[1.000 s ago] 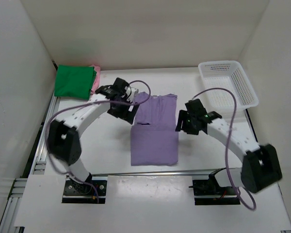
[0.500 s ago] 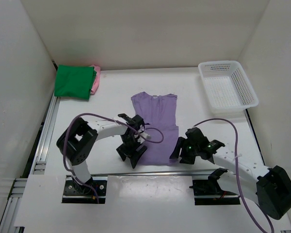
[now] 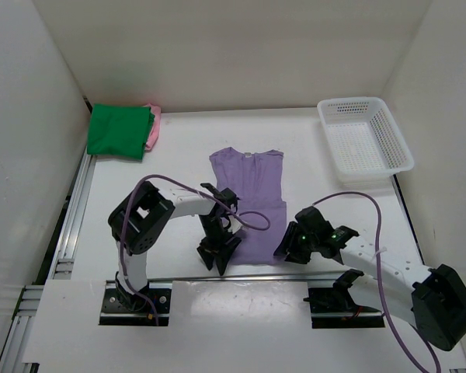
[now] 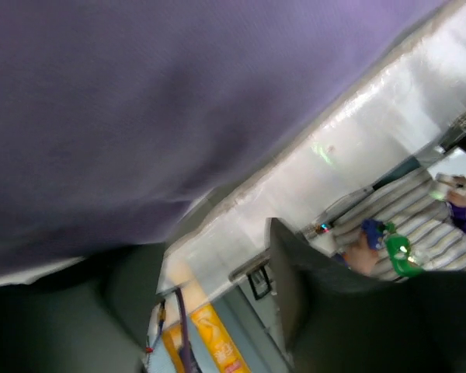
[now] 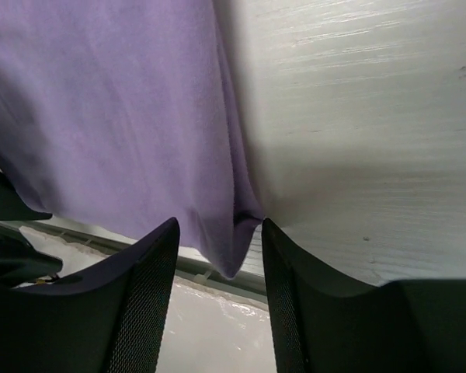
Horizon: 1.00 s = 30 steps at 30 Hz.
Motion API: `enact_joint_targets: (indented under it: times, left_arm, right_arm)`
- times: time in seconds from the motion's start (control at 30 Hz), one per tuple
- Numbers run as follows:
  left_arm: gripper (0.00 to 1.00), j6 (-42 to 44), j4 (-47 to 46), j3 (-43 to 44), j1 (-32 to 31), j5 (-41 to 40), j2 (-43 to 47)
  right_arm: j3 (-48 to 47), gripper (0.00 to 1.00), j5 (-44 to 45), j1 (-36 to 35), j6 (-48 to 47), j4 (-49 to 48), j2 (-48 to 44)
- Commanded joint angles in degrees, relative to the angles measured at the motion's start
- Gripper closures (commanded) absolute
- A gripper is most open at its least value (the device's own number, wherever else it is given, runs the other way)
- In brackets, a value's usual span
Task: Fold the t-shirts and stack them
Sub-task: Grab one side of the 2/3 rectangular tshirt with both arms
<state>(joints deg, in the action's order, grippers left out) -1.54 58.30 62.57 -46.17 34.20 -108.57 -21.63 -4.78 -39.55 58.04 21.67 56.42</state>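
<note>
The light purple t-shirt [image 3: 247,202] lies flat mid-table, sleeves folded in, collar at the far end. My left gripper [image 3: 220,256] is at its near left corner, jaws apart, with the cloth [image 4: 140,116] close over one finger. My right gripper [image 3: 287,250] is at the near right corner. It is open, and the shirt's corner [image 5: 229,249] hangs between the fingers [image 5: 140,295]. The bright green t-shirt [image 3: 120,130] lies folded on the pink one [image 3: 153,128] at the far left. The tan shirt is out of view.
A white mesh basket [image 3: 365,144] stands at the far right. White walls close in the table on the left, back and right. The table's near edge and metal rail [image 3: 241,278] run just below both grippers.
Both grippers have come from the far and middle parts of the purple shirt down to its near corners. In the last half second they shifted only slightly.
</note>
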Motion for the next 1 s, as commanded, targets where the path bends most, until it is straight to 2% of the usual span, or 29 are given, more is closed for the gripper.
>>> enact_joint_targets:
  times: [0.0,0.07,0.1,0.17,0.23,0.33,0.37,0.5,0.63,0.8,0.97]
  left_arm:
    - [0.4,1.5,-5.7,1.5,1.7,-0.4,-0.8]
    - [0.49,1.5,-6.3,2.1,2.2,-2.0,-0.8]
    - [0.58,1.5,-6.9,2.1,2.2,-2.5,-0.8]
    - [0.63,1.5,-6.9,2.1,2.2,-3.2,-0.8]
    - [0.68,1.5,-6.9,2.1,2.2,-3.7,-0.8]
    - [0.9,1.5,-6.9,2.1,2.2,-5.1,-0.8]
    - [0.9,1.5,-6.9,2.1,2.2,-5.6,-0.8]
    - [0.9,1.5,-6.9,0.7,2.2,-8.2,2.4]
    - [0.9,1.5,-4.3,0.1,2.2,-10.4,5.8]
    - [0.9,1.5,0.6,4.4,2.2,-19.2,11.7]
    - [0.9,1.5,5.4,7.5,2.2,-26.6,18.0]
  right_arm:
    - [-1.0,0.48,0.4,-0.4,0.7,0.7,1.3]
    - [-1.5,0.56,-0.1,-0.4,0.7,0.7,1.8]
    - [-1.5,0.59,-0.1,-0.4,0.0,0.7,1.8]
    - [-2.0,0.67,-0.1,-0.4,-0.6,1.3,1.8]
    - [-2.0,0.67,-0.1,-0.4,-0.6,1.9,1.8]
    - [-2.5,0.69,-0.1,-0.4,-1.1,1.9,1.8]
    - [-2.5,0.7,-0.1,-0.4,-1.1,2.5,1.8]
    - [-2.5,0.89,0.5,-0.4,-1.1,3.0,1.8]
    - [-3.9,1.0,0.5,-0.4,-1.7,5.0,0.6]
    - [-9.7,1.0,1.0,-0.4,-4.6,12.9,-4.0]
    - [-19.5,1.0,2.5,0.4,-7.8,18.8,-4.2]
